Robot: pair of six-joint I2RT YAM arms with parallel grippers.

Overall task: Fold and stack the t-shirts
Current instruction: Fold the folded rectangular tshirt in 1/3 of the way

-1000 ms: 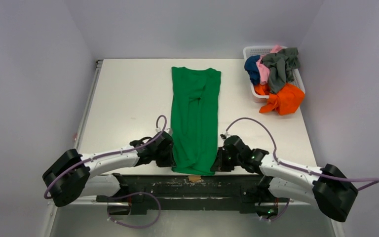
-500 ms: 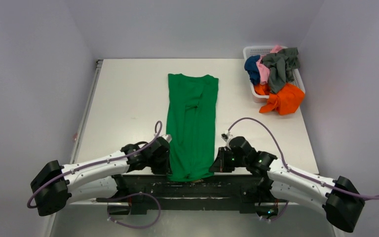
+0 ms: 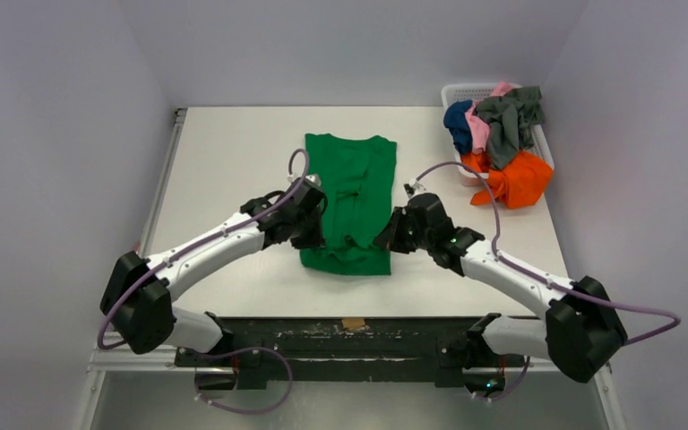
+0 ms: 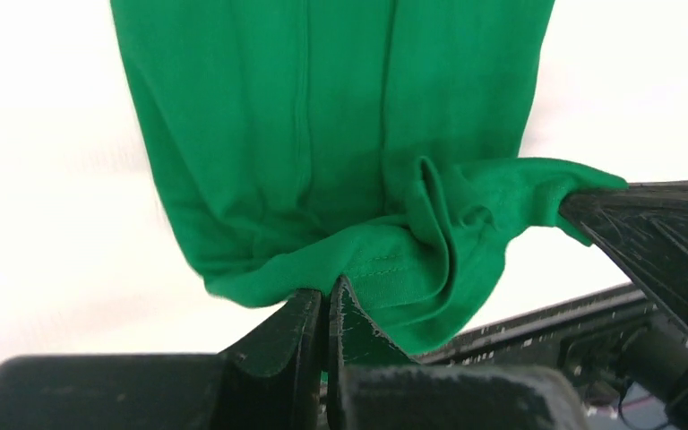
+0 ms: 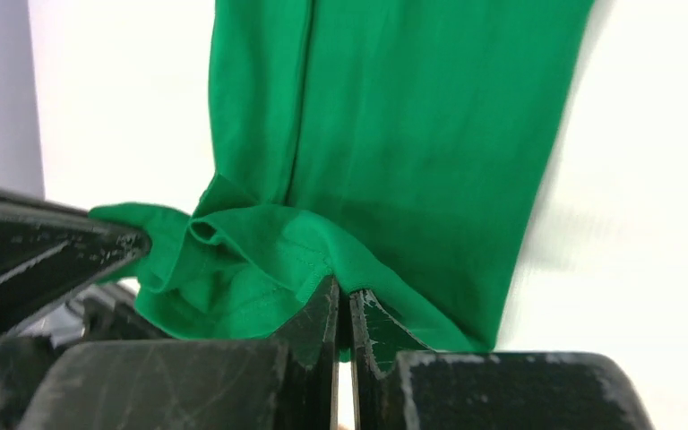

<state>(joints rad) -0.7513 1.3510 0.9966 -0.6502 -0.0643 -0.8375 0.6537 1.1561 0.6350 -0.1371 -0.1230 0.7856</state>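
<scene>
Item: green t-shirt (image 3: 351,193), bright plain cloth, folded lengthwise into a narrow strip.
Location: middle of the table (image 3: 233,152), running from the far half back towards the arms, collar end farthest away.
Condition: the near hem end is raised off the table and doubled back over the strip. The doubled part sags in loose folds between the two grippers, and a rounded fold edge lies nearest the arms.
Left gripper (image 3: 319,231): at the shirt's left edge, jaws clenched on the hem. In the left wrist view the two fingers meet on a stitched hem fold (image 4: 385,269) with no gap between them.
Right gripper (image 3: 382,240): at the shirt's right edge, level with the other one, jaws clenched on the hem's right corner. In the right wrist view the fingers pinch the stitched edge (image 5: 296,260) tightly.
Spacing: the grippers face each other across the strip's width, and each one's black fingertip shows at the edge of the other's wrist view, with bunched cloth at its point.
Basket (image 3: 462,90): white plastic lattice, far right corner of the table, well apart from the green shirt.
Basket contents: navy t-shirt (image 3: 458,125), pink t-shirt (image 3: 479,130) and grey t-shirt (image 3: 511,121), crumpled together in a heap.
Orange t-shirt (image 3: 518,179): bunched, spilling over the basket's near rim onto the table.
Cables (image 3: 466,170): purple, one looping along each white arm.
</scene>
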